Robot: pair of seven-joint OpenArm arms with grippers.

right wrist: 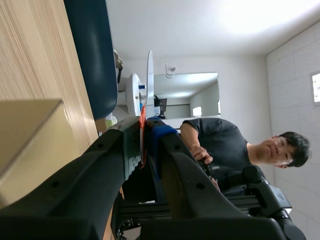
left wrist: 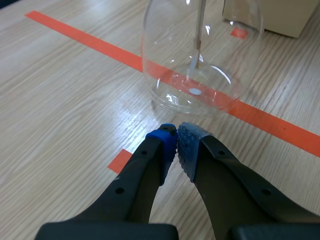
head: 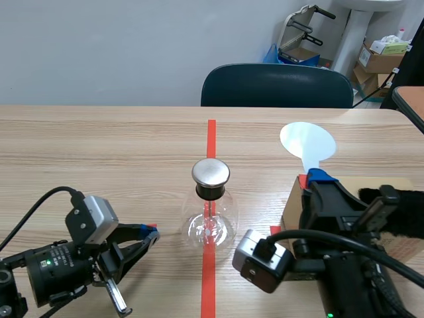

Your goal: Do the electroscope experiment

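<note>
Right gripper [right wrist: 144, 127] with paddle [head: 307, 140] beside box [head: 293, 209]

A light wood-grain table [head: 99, 146] carries 1 clear glass flask with a metal cap [head: 211, 222] near the middle and 1 tan cardboard box [head: 291, 205] near right

No text, label or number can be read anywhere.

A dark blue chair [head: 277, 85] stood at the far edge of the light wooden tabletop [head: 99, 146]. Behind it, against the pale wall, were a blue bag [head: 271, 53] and a folded grey frame with black handles [head: 303, 23]. Cardboard boxes [head: 379, 61] sat beside a white column [head: 354, 33]. The right wrist view showed 1 person in a dark shirt [right wrist: 225, 145].
</note>
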